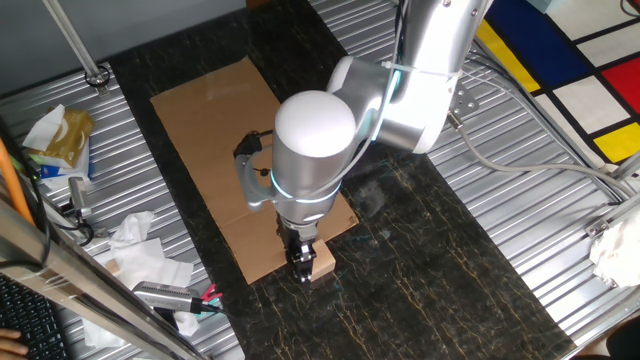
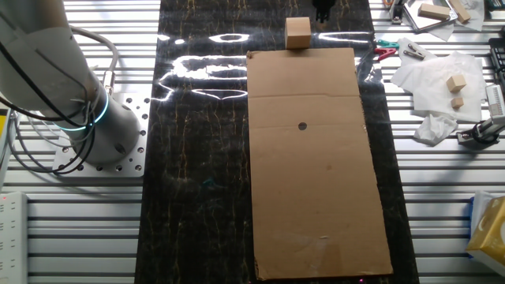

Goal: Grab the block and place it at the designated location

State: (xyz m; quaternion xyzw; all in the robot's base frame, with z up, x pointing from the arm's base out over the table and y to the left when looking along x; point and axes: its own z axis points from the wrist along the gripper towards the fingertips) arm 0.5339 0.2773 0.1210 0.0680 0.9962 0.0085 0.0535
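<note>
The robot arm's tool [image 1: 303, 262] hangs low over the dark marbled worktop [image 1: 430, 250], its black fingers pointing down right beside the block [image 1: 321, 261], a small pale wooden cube. From one fixed view the tool looks to touch the cube's side, but the arm's large wrist hides most of it; from the other fixed view only a dark tip [image 2: 323, 9] shows at the top edge, apart from the block [image 2: 297, 33]. Whether the fingers are spread or closed cannot be told, and the cube does not appear to be gripped. The block sits on the worktop just off the short edge of the brown cardboard sheet [image 2: 316, 189], which lies flat so that its marked black dot [image 2: 302, 125], the designated location, stays in plain sight. The dot is well apart from the cube, in the nearer half of the sheet, and nothing rests on it. By the look of things, the grab is not yet made, and the placing remains undone.
</note>
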